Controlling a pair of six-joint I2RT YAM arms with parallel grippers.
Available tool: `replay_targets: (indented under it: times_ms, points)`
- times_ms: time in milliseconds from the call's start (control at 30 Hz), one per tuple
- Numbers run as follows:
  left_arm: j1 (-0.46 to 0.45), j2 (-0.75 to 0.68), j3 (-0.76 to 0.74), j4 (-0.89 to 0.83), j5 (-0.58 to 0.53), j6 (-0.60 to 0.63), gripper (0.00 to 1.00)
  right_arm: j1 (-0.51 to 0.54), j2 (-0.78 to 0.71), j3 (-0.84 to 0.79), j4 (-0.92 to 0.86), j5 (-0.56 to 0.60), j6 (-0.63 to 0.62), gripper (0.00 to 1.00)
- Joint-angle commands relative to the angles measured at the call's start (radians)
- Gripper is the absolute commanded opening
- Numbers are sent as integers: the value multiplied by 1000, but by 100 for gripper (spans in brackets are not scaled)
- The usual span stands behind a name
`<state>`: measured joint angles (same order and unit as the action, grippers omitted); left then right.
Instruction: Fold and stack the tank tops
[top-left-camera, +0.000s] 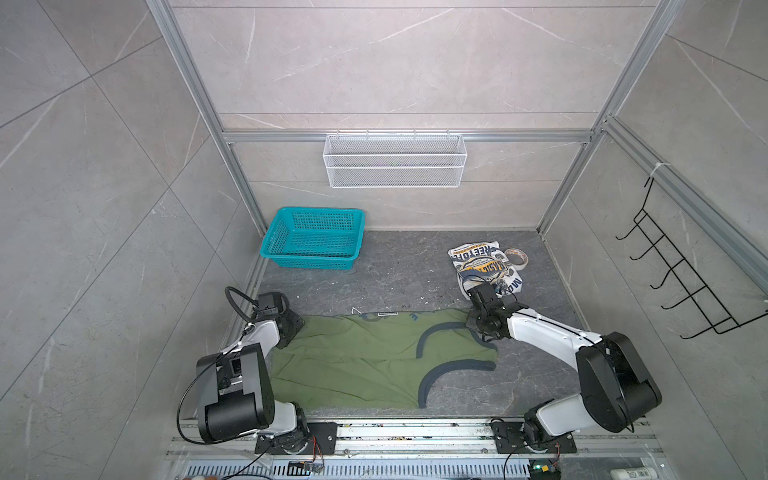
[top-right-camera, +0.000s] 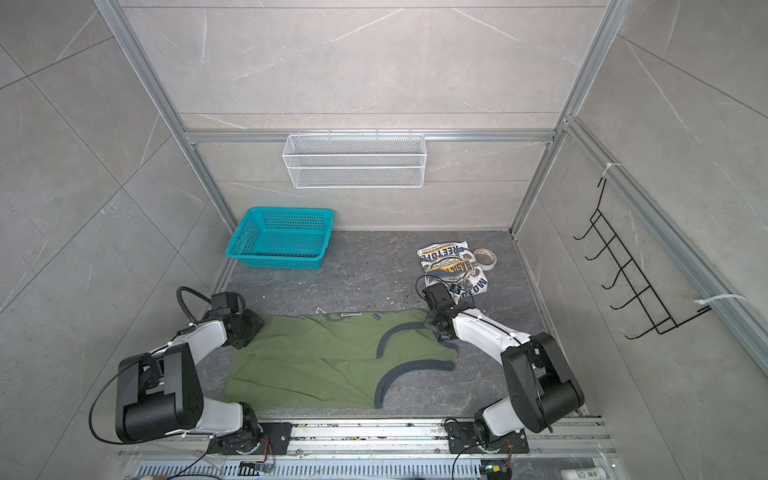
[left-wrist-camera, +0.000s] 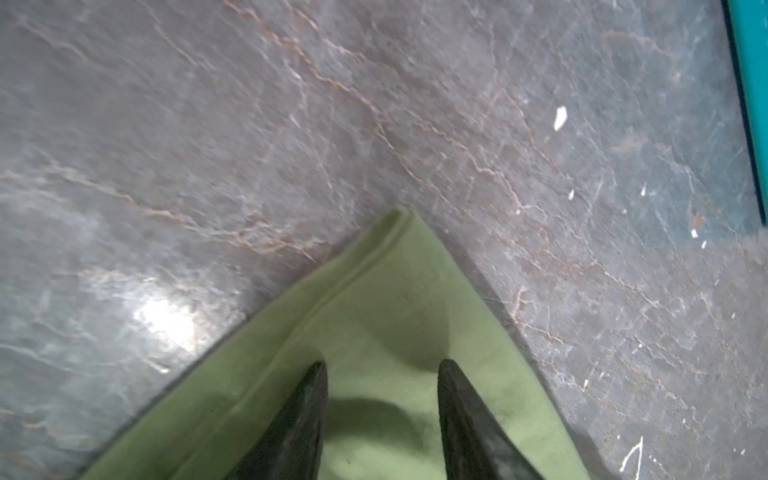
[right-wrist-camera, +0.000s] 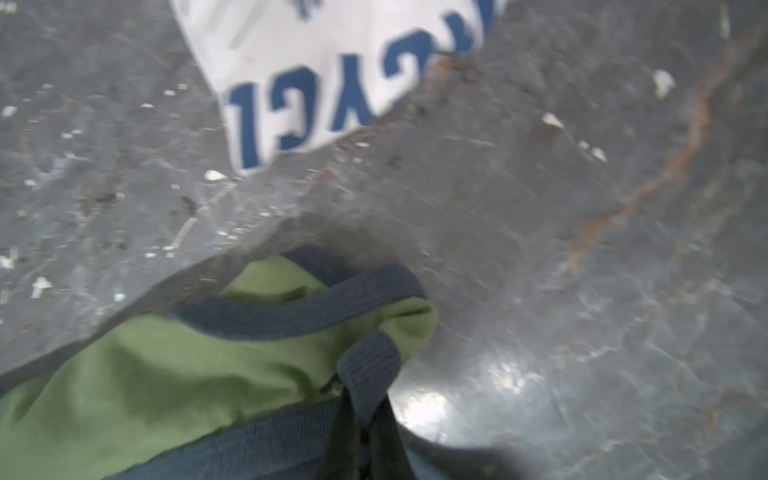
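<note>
The right pincer (right-wrist-camera: 363, 419) is clamped shut on a navy-trimmed strap of the green shirt (top-left-camera: 353, 357). Its fingers are cut off at the frame edge in the wrist view and hidden under the wrist in both top views. The left pincer (left-wrist-camera: 380, 370) stands parted, tips on the shirt's opposite corner; whether they press or merely touch is unclear. The shirt lies spread between both pincers on the table (top-left-camera: 407, 270). Just beyond the right pincer sits the folded white shirt (top-left-camera: 484, 266), partly hidden by that arm, with a tape roll (top-left-camera: 516, 258) just beside it. Well beyond the left pincer stands the basket (top-left-camera: 311, 239).
</note>
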<state>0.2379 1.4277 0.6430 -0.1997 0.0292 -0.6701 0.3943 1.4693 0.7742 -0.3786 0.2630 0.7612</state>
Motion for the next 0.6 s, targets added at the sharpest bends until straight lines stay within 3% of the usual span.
replay_targets:
  times_ms: [0,167,267,467,567]
  points:
    - [20,10,18,11,-1,3,47,-34,-25,-20,67,19,47,4]
    - [30,25,19,17,22,8,47,-82,-6,-16,101,-42,35,6]
    - [29,1,34,0,67,25,48,-85,22,23,92,-82,10,15]
    - [5,-196,76,-139,3,34,49,-84,-17,82,-15,-85,-18,53]
    - [-19,-289,71,-187,-52,36,50,-77,-74,94,-64,-93,-32,65]
